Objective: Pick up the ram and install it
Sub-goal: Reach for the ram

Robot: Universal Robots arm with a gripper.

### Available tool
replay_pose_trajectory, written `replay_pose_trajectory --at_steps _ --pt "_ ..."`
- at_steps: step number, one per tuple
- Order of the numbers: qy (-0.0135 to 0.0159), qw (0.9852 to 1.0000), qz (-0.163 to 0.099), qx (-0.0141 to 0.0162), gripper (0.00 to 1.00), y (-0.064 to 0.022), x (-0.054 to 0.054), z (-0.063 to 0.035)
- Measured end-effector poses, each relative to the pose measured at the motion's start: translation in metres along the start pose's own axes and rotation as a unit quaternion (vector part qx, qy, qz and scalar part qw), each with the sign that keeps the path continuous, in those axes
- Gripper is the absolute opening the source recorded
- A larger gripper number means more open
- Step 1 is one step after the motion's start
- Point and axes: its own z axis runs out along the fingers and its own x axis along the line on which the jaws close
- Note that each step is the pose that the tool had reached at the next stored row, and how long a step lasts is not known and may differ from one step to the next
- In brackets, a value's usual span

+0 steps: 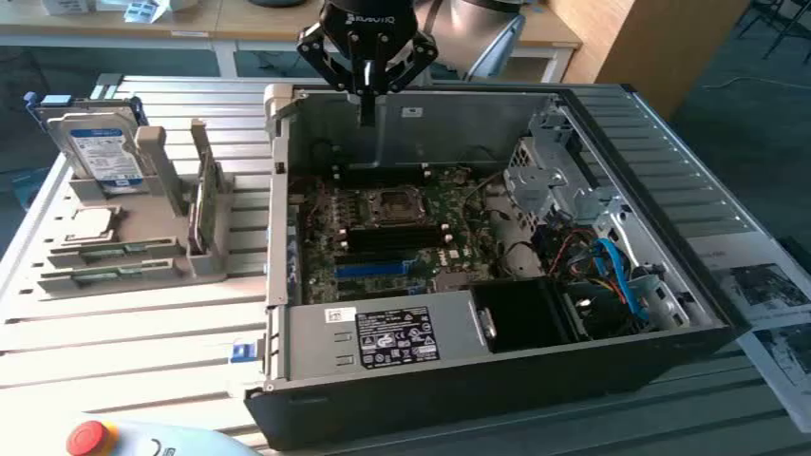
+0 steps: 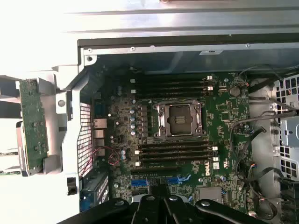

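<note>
Jaws pressed together, empty, above open computer case (image 1: 507, 385) holding motherboard (image 1: 446, 245), hard drive (image 1: 102, 144) upright in rack (image 1: 207, 263)

1 case (image 1: 507, 385), 1 drive (image 1: 102, 144), maybe 2 rams (image 1: 112, 252)

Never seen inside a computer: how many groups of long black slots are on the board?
2. One bank lies between CPU socket and case wall; the other bank, across the socket. None seems hidden.
</note>
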Motion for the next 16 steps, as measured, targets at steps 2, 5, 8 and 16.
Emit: replay_pose_trajectory --at_steps 2,5,8,16 --pt "0.0000 1.0000 0.000 0.0000 0.10 0.0000 0.0000 0.0000" --pt "0.0000 1.0000 0.000 0.0000 0.10 0.0000 0.0000 0.0000" --pt "0.0000 1.0000 0.000 0.0000 0.10 -0.0001 0.0013 0.0000" --pt "0.0000 1.0000 0.000 0.0000 0.10 0.0003 0.0085 -0.0002"
